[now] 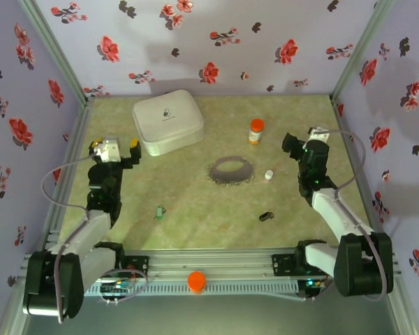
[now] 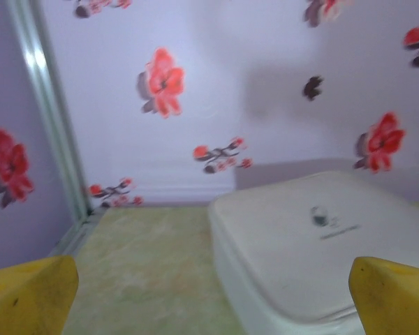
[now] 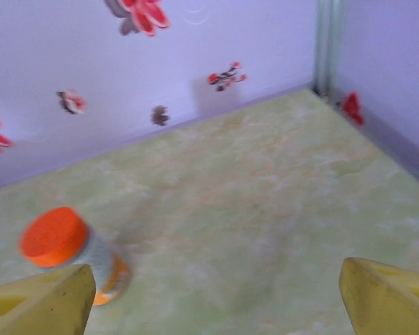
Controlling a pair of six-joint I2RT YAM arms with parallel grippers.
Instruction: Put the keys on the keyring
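The left gripper (image 1: pixel 115 146) hung at the left of the frame with its yellow fingers (image 2: pixel 28 296) spread wide and holding nothing, in the overhead view of the flower-papered enclosure. Its wrist camera looked past those fingers at a white box (image 2: pixel 314 251) standing by the back wall. The right gripper (image 1: pixel 302 141) sat at the right of the frame, likewise released and empty, its fingers (image 3: pixel 42 303) parted at the bottom corners of its own view.

The keyring (image 1: pixel 232 170), a grey beaded chain, lay as a floppy oval loop at the centre of the green table (image 1: pixel 209 216). The green-headed key (image 1: pixel 160 211) rested lower left of the loop, and the black-headed key (image 1: pixel 267 216) lower right of it (both well apart from the chain and from either gripper). An orange-capped pill bottle (image 1: pixel 256 130) stood upright upper right of the loop, near the right gripper. A small white cap-like piece (image 1: pixel 269 175) lay just right of the chain. An orange button (image 1: pixel 196 281) sat on the rail at the bottom centre.
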